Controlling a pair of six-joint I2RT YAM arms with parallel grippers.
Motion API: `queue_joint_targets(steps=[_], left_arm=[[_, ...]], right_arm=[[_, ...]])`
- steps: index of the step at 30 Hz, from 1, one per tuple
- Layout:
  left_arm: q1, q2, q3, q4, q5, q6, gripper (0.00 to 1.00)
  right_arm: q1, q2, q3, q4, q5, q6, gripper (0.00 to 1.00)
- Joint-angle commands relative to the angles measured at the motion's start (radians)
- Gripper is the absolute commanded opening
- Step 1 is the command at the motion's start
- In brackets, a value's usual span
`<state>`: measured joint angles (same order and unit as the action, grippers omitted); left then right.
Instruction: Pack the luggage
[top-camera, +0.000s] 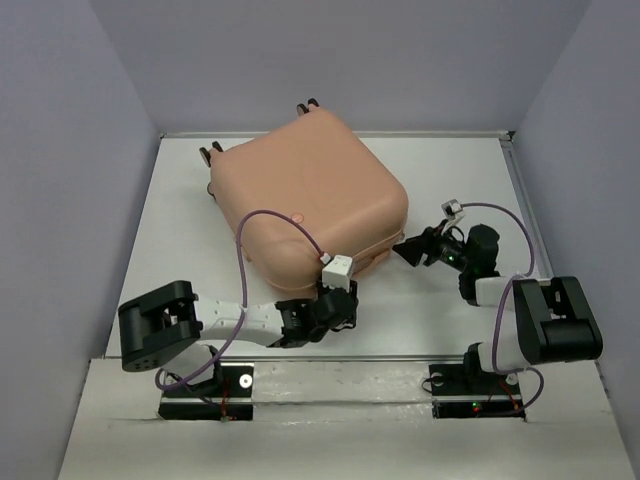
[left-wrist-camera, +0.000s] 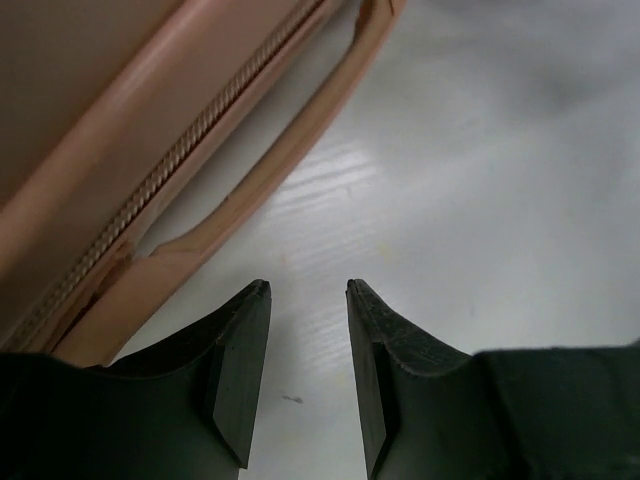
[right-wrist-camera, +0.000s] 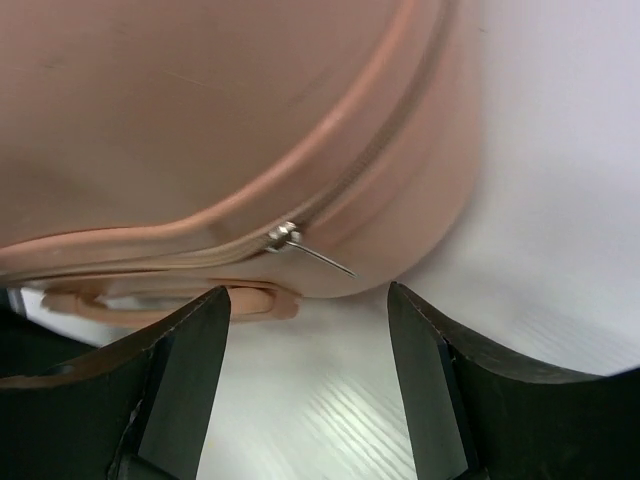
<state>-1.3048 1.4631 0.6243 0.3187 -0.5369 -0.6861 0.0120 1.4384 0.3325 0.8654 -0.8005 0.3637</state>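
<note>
Luggage (top-camera: 312, 200) zipped shut toward 12 o'clock, both jaws released
Left gripper (left-wrist-camera: 308, 285) at its 6 o'clock, right gripper (right-wrist-camera: 308, 290) at its 3; the thin zipper pull (right-wrist-camera: 290, 236) could slip a closing pinch.

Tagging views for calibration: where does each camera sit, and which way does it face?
Top external: above and behind the bases, looking down at table; left arm, right arm, luggage show.
Left wrist: faces luggage handle; left end effector open, empty.
Right wrist: faces zipper pull; right end effector open.
Shared: luggage in all three.
</note>
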Motion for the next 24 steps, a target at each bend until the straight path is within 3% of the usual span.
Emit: queue_joint_targets(steps=[1, 7, 15, 21, 24], left_arm=[[0.096, -0.050, -0.026, -0.027, -0.199, -0.058, 0.49], [0.107, -0.105, -0.049, -0.050, -0.201, -0.084, 0.48], [0.039, -0.090, -0.049, -0.058, -0.204, -0.099, 0.49], [0.038, -0.046, -0.015, -0.073, -0.227, -0.087, 0.49], [0.027, -0.098, -0.063, -0.084, -0.238, -0.139, 0.49]], right_arm=[[0.114, -0.047, 0.060, 0.054, 0.052, -0.034, 0.70], [0.135, -0.059, 0.069, -0.008, 0.122, -0.067, 0.66], [0.135, 0.008, 0.088, -0.023, 0.133, -0.141, 0.65], [0.135, 0.042, 0.126, 0.009, 0.087, -0.123, 0.56], [0.144, 0.063, 0.140, 0.036, 0.069, -0.112, 0.51]])
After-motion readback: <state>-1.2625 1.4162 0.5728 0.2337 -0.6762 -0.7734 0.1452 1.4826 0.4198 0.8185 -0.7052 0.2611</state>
